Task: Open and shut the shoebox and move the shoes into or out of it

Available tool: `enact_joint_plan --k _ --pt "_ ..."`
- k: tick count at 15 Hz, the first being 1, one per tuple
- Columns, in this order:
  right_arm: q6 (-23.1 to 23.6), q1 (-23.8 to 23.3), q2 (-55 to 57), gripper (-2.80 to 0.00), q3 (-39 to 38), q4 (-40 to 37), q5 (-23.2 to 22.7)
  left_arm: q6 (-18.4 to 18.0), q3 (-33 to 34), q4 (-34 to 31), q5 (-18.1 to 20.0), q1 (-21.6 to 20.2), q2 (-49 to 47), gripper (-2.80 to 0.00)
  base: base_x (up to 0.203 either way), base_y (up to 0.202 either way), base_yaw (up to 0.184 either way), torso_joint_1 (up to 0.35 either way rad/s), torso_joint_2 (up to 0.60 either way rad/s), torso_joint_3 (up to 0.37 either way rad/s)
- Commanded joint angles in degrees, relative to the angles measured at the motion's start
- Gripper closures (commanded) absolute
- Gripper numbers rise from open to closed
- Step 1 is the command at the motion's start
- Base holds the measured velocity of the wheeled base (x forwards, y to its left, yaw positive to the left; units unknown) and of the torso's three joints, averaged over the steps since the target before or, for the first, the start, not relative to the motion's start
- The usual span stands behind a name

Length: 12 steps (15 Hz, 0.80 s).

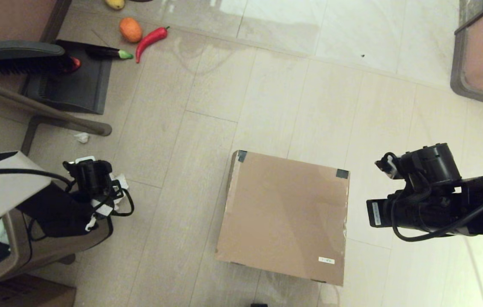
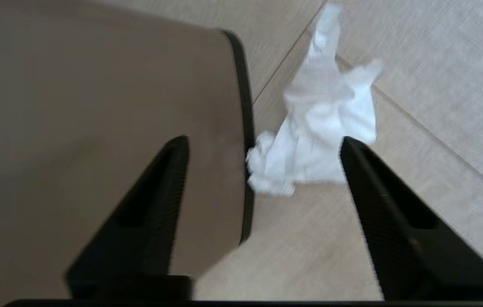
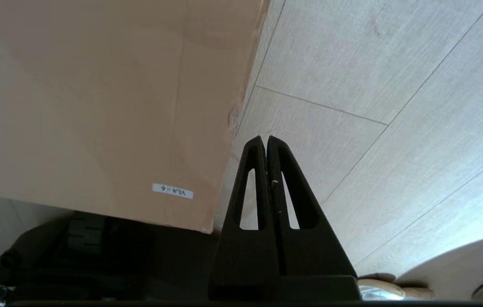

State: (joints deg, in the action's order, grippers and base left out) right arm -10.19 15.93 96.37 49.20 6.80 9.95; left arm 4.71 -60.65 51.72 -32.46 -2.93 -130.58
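— Cardboard, brown and plain: the shoebox (image 1: 284,215) sits shut on the floor tiles (image 1: 207,85), lid flat, dark tape on its two far corners, a small white sticker (image 1: 326,260) near the right front corner. No shoes in sight; I'd guess they are inside.

— Which arm is closer to it?

— The right gripper (image 3: 266,143), I'd say. Its jaws are pressed together and hold nothing. The box lies just beside them, toward the robot's middle, its right edge running front to back alongside the fingers. The box is nearly square, so it has no strong long axis.

— And the other one?

— The left gripper (image 2: 263,143) hangs well apart from the box, out on the robot's left. Its jaws are spread wide and empty; between them show a crumpled white tissue (image 2: 318,119) and the rim of a tan bin (image 2: 96,106).

— So the coming move?

— Likely the right arm swinging inward to catch the lid's free edge. Which side is the hinge I cannot tell.
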Motion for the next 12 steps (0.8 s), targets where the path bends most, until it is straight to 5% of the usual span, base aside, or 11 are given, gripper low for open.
enact_joint_plan --k 1,4,8,12 --pt "0.01 0.30 0.22 0.00 0.65 -0.01 0.10 -0.04 -1.14 1.61 2.00 -1.69 -2.37 -2.80 0.000 0.000 0.000 0.000 0.00 0.000" --pt "-0.71 3.28 0.51 0.00 5.56 -5.83 4.01 -0.14 -1.14 1.63 2.14 -1.99 -3.23 -2.80 0.000 0.000 0.000 0.000 0.00 0.000" --pt "-7.38 4.58 0.31 0.00 7.51 -7.62 4.67 -0.22 -1.21 1.54 2.20 -1.72 -3.81 -2.80 0.000 0.000 0.000 0.000 0.00 0.000" --pt "-5.15 6.74 -0.60 0.00 7.96 -13.97 10.57 -1.12 -2.81 1.44 2.97 -1.72 -4.74 -2.80 0.000 0.000 0.000 0.000 0.00 0.000"
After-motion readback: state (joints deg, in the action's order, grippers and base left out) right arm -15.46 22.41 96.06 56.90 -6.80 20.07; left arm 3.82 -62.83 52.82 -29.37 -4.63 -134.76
